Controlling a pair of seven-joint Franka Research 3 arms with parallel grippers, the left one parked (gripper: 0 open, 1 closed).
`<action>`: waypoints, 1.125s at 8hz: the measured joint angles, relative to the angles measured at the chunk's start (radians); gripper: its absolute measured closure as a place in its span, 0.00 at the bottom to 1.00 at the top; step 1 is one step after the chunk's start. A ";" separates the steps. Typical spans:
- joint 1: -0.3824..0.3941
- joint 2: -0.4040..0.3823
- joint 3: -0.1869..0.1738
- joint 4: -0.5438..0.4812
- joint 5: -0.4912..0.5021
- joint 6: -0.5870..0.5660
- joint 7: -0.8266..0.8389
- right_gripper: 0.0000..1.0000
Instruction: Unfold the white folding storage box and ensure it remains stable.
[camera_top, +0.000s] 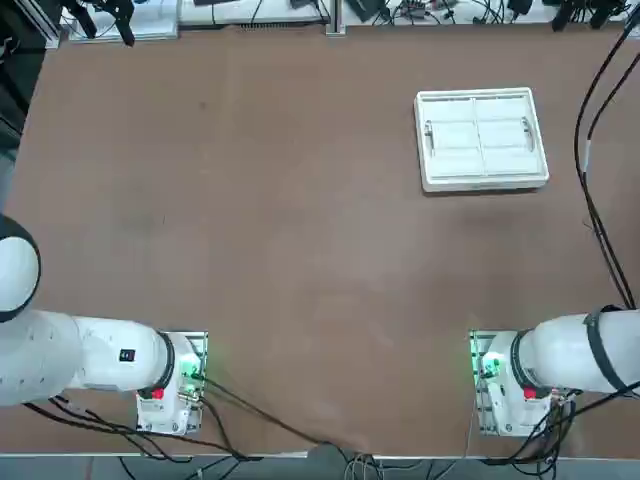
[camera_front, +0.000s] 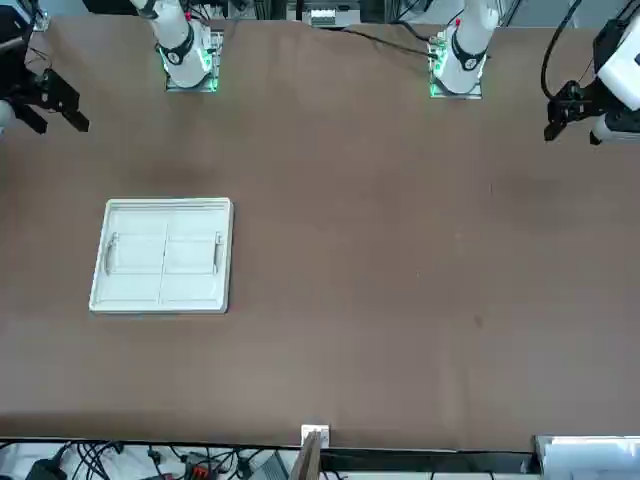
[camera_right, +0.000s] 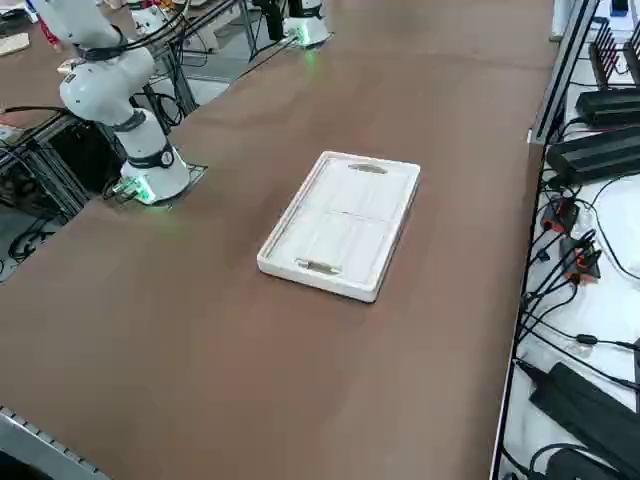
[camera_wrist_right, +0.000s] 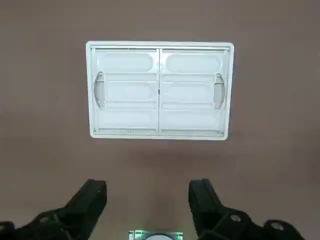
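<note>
My right gripper (camera_wrist_right: 147, 202) hangs high above the counter (camera_top: 300, 250) with nothing between its two black fingers (camera_wrist_right: 87, 200); they are spread wide apart, released, and they touch nothing. In the wrist view I look straight down past them onto the white folding storage box (camera_wrist_right: 159, 90), which sits well clear of the fingertips, with bare brown counter between us. In the front view the gripper (camera_front: 55, 105) shows at the left edge, at about ten o'clock from the box (camera_front: 163, 255) and well apart from it. The box lies collapsed flat on the counter, a low rectangular slab with a raised rim, its folded panels meeting along a centre seam and a slim handle slot near each short end. In the overhead view the box (camera_top: 481, 138) rests in the far right part of the counter, at roughly twelve o'clock from my right arm's base (camera_top: 500, 380) and well away from it. In the side view the box (camera_right: 342, 224) lies near the middle of the counter's width, at about three o'clock from that same base (camera_right: 150, 180), where a green light glows. The box's edges run nearly square to the counter's edges, with only a slight turn. Cables (camera_top: 600, 200) trail along the counter's right edge, just beside the box but not touching it.
</note>
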 joint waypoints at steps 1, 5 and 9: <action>0.000 0.000 0.001 0.000 0.000 0.000 0.000 0.00; 0.008 0.001 0.016 0.014 0.000 0.000 0.007 0.00; 0.157 0.126 0.029 -0.040 0.000 0.123 0.250 0.00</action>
